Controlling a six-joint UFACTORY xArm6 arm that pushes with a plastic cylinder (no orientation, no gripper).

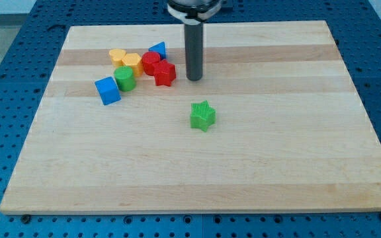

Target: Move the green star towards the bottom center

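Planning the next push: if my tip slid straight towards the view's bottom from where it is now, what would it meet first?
Probably the green star. My tip stands just above it in the view, slightly to the left, so contact might only clip the star's left side.

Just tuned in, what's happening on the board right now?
My tip rests on the wooden board, above the green star in the view and apart from it. The star sits alone near the middle. To the tip's left is a cluster: red star, red cylinder, blue triangle, two yellow blocks, green cylinder, blue cube.
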